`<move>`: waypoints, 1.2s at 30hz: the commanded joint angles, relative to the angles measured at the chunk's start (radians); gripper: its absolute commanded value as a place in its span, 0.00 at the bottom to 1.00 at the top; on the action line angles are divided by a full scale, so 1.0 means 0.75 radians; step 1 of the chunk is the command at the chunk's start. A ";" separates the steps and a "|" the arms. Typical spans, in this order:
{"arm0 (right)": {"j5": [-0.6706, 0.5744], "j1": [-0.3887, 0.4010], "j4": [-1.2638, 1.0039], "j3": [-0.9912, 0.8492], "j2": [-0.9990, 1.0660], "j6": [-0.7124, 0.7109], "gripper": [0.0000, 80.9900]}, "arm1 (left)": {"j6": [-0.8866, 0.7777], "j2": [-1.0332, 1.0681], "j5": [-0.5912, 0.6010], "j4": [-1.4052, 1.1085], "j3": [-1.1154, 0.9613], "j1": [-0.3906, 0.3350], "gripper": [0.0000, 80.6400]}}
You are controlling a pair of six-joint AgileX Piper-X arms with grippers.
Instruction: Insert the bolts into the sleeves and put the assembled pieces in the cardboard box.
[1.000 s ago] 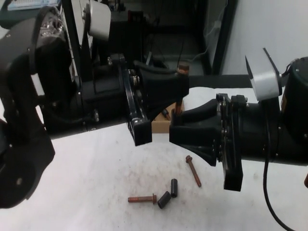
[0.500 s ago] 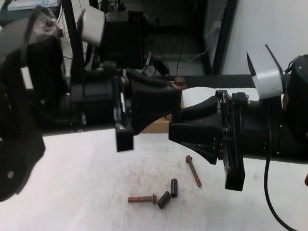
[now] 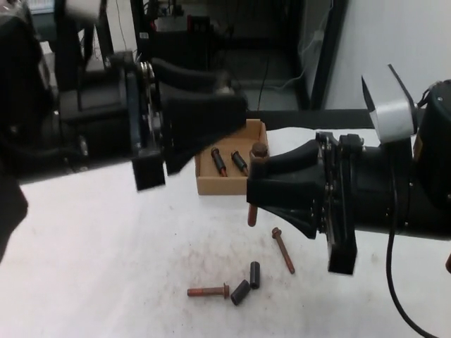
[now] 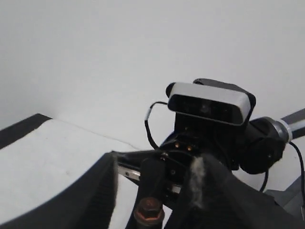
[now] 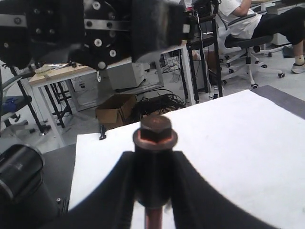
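White matte bench (image 3: pixel 106 267); dim, cluttered room beyond.

Right gripper (image 3: pixel 255 179) is clamped on the held bolt (image 3: pixel 251 211). Long axis vertical, hex head up, coppery shank pointing down, seen at the near right corner of the cardboard box (image 3: pixel 218 184). Cannot tell if the tip touches the bench. Black held sleeve (image 5: pixel 153 171) sits under the head, mostly hidden between the fingers.

Left gripper (image 3: pixel 236 95) has its fingers apart and empty, raised left of the box.

In the box lie the left piece (image 3: pixel 219 162) and right piece (image 3: pixel 239 162), details hard to make out.

Near on the bench:
- slanted bolt (image 3: pixel 283 250), head far
- flat bolt (image 3: pixel 208 290), head right
- far sleeve (image 3: pixel 254 274), a short black cylinder
- near sleeve (image 3: pixel 240 291), just beside the flat bolt's head
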 commanded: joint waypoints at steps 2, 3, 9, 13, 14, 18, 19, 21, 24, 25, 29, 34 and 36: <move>0.286 -0.002 0.040 -0.043 -0.017 0.253 0.01 | 0.020 -0.043 -0.263 -0.016 -0.018 0.004 0.58; 0.367 -0.002 0.085 -0.068 -0.013 0.266 0.01 | 0.047 -0.048 -0.337 -0.013 -0.018 0.004 0.54; 0.485 -0.002 0.566 -0.375 0.133 0.010 0.01 | 0.224 -0.047 -0.530 0.267 -0.018 0.004 0.07; 0.634 -0.016 0.928 -0.647 0.361 -0.074 0.01 | 0.247 -0.047 -0.619 0.598 -0.018 0.004 0.00; 0.643 -0.023 0.972 -0.716 0.430 -0.073 0.01 | 0.247 -0.047 -0.635 0.676 -0.018 0.004 0.00; 0.730 -0.069 1.124 -0.997 0.680 -0.073 0.01 | 0.247 -0.047 -0.665 0.890 -0.018 0.004 0.00; 0.755 -0.086 1.172 -1.078 0.749 -0.073 0.01 | 0.247 -0.047 -0.664 0.925 -0.018 0.004 0.00; 0.770 -0.123 1.253 -1.218 0.889 -0.073 0.01 | 0.247 -0.047 -0.664 0.970 -0.018 0.004 0.00; 0.774 -0.168 1.376 -1.447 1.080 -0.073 0.01 | 0.247 -0.047 -0.664 1.003 -0.016 0.004 0.00; 0.778 -0.177 1.409 -1.505 1.129 -0.073 0.01 | 0.247 -0.047 -0.664 1.003 -0.012 0.004 0.00; 0.782 -0.201 1.555 -1.766 1.325 -0.073 0.01 | 0.248 -0.047 -0.669 1.003 0.003 0.004 0.00; 0.786 -0.201 1.603 -1.945 1.471 -0.073 0.01 | 0.312 -0.047 -0.673 1.003 0.028 0.004 0.00; 0.786 -0.201 1.602 -1.985 1.511 -0.073 0.01 | 0.325 -0.047 -0.672 1.003 0.036 0.004 0.00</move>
